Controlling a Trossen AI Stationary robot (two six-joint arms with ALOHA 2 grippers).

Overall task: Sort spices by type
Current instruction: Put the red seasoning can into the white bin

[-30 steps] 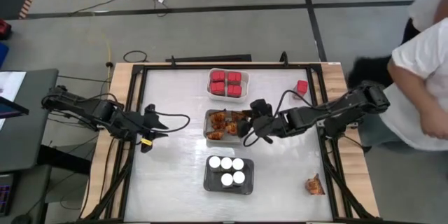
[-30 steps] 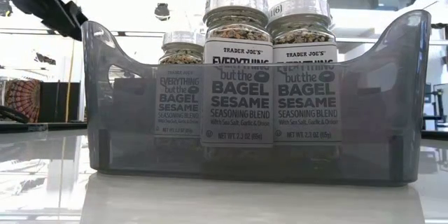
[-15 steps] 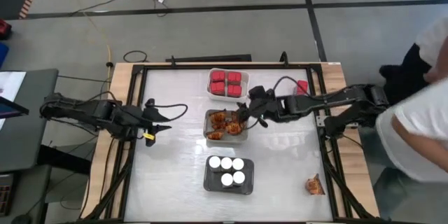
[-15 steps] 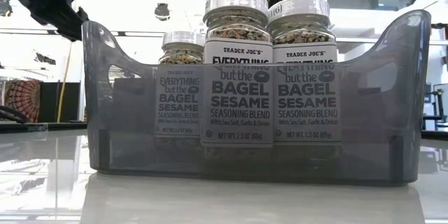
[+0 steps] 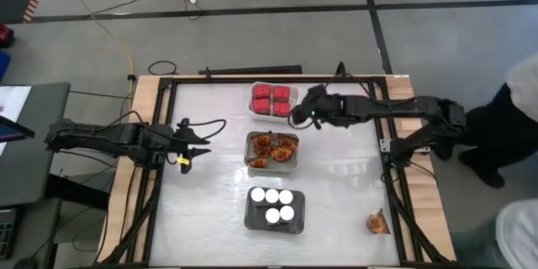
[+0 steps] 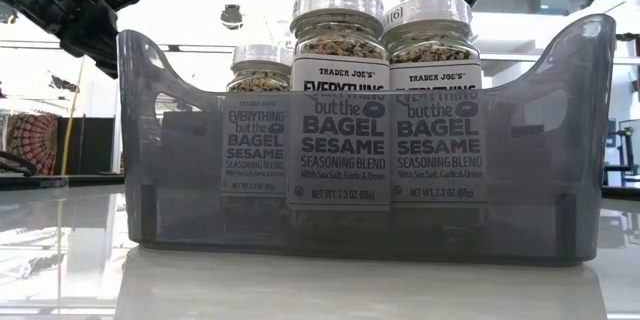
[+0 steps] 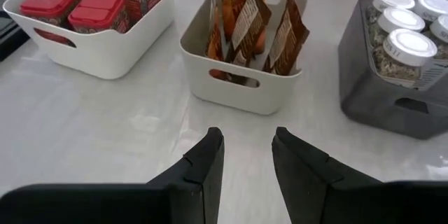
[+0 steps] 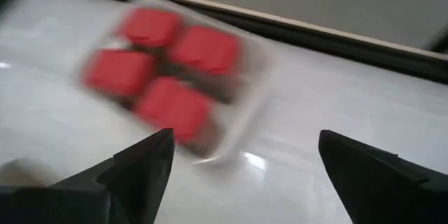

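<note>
Three trays stand in a row down the table's middle. The far white tray (image 5: 271,99) holds red containers (image 8: 164,63). The middle tray (image 7: 241,77) holds orange-brown packets (image 5: 271,146). The near dark grey tray (image 5: 274,218) holds white-lidded jars (image 6: 338,100). One loose packet (image 5: 377,222) lies flat at the near right. My right gripper (image 5: 296,116) hovers open just right of the red tray, with nothing between its fingers (image 8: 150,164). My left gripper (image 5: 198,145) hangs left of the packet tray, its fingers (image 7: 210,157) apart and empty.
Bare tabletop (image 5: 210,202) lies left and right of the tray row. A black frame (image 5: 252,71) runs along the table's far edge. A person (image 5: 521,109) stands beyond the right edge.
My right gripper has swung from over the packet tray toward the far edge, and now sits beside the red containers' tray. My left gripper has drifted a little toward the far edge and lower. The person at the right has stepped back from the table.
</note>
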